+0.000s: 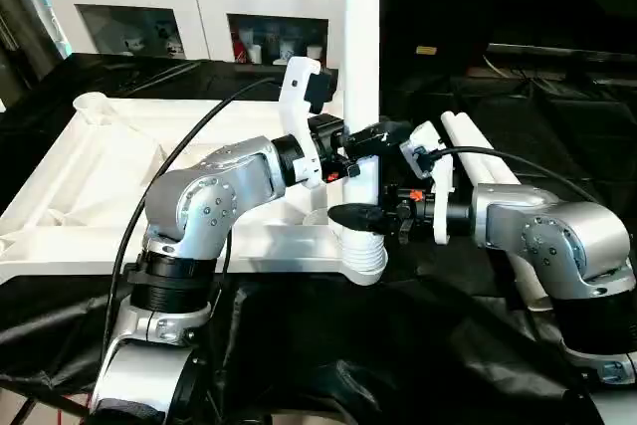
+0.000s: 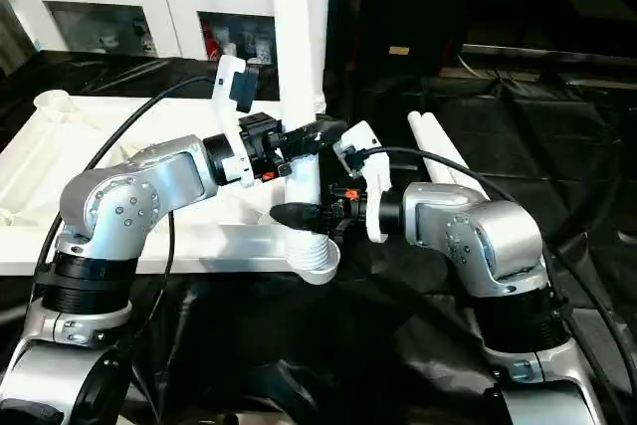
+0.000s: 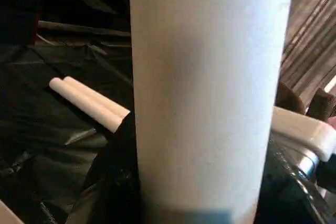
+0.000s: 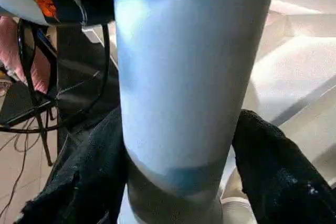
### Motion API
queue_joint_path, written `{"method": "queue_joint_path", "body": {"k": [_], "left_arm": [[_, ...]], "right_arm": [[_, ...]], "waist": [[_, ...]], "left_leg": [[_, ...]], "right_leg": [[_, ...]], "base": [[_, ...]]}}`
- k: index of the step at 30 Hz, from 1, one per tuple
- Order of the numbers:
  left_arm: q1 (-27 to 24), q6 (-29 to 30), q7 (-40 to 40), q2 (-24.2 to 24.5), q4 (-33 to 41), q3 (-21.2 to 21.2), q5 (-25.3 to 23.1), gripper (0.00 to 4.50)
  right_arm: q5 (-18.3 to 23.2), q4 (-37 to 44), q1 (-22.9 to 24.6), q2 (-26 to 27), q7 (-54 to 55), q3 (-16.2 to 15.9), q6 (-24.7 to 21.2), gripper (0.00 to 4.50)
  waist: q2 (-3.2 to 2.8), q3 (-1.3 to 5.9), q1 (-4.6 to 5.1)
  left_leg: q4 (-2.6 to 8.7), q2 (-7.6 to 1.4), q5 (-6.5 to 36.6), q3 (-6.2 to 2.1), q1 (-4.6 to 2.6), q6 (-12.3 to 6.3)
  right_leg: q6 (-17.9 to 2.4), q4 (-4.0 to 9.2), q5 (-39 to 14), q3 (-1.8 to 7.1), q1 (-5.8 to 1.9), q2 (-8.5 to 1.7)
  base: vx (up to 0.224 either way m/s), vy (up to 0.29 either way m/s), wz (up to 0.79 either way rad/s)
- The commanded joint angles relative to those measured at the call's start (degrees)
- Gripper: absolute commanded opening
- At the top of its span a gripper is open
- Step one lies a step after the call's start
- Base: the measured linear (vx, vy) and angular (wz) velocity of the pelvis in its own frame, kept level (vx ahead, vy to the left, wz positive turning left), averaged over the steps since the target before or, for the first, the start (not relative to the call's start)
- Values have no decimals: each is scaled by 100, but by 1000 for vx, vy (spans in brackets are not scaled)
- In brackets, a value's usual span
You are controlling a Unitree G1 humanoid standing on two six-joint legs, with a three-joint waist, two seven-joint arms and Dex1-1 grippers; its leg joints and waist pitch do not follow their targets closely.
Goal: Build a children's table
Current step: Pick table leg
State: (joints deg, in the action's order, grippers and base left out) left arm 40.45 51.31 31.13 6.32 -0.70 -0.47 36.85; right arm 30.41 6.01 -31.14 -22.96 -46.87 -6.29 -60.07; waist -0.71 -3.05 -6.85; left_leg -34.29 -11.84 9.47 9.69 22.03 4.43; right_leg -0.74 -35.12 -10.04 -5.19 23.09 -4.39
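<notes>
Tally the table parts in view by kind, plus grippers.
Table top: 1
Upright leg standing in the near corner socket, held by both grippers: 1
Spare legs lying on the black sheet: 2
Grippers: 2, left gripper and right gripper
Upright leg standing in the far corner: 1
Total: 7

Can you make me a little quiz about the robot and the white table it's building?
1. True or false: the held upright leg stands in a corner socket of the table top.
2. Which grips the leg higher up: the left gripper or the right gripper?
3. How many spare legs lie on the black cloth: A one, B two, C four?

Key: 1 true; 2 the left gripper; 3 B.
</notes>
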Motion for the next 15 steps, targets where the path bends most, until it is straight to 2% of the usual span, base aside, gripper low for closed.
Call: {"method": "queue_joint_path", "body": {"k": [1, 3, 4, 8, 15], "left_arm": [[34, 52, 120, 4, 240, -103, 98, 188], [31, 59, 134, 17, 246, -108, 103, 188], [28, 68, 141, 20, 255, -110, 111, 188], [5, 108, 191, 26, 305, -148, 128, 188], [-16, 167, 291, 64, 343, -192, 147, 188]], "right_arm": [[6, -45, 31, -50, -32, -99, -81, 299], [6, -50, 31, -59, -27, -122, -78, 299], [6, -53, 31, -62, -25, -128, -75, 282], [16, -79, 28, -62, -10, -142, -60, 262], [10, -63, 68, -50, 13, -175, 1, 200]], "waist": [[85, 432, -34], [75, 434, -36], [78, 433, -35], [78, 434, -48], [46, 442, -69]], "left_leg": [[341, -90, 702, -6, -69, 13], [342, -95, 701, -10, -69, 16], [341, -96, 701, -9, -70, 18], [339, -91, 718, -6, -71, 16], [337, -93, 728, -13, -75, 46]], "right_leg": [[-726, 416, -1222, 277, -347, -349], [-735, 414, -1218, 278, -348, -352], [-742, 411, -1203, 278, -346, -348], [-732, 413, -1198, 280, -347, -348], [-740, 408, -1135, 278, -345, -344]], "base": [[0, 0, 0], [0, 0, 0], [0, 0, 0], [0, 0, 0], [0, 0, 0]]}}
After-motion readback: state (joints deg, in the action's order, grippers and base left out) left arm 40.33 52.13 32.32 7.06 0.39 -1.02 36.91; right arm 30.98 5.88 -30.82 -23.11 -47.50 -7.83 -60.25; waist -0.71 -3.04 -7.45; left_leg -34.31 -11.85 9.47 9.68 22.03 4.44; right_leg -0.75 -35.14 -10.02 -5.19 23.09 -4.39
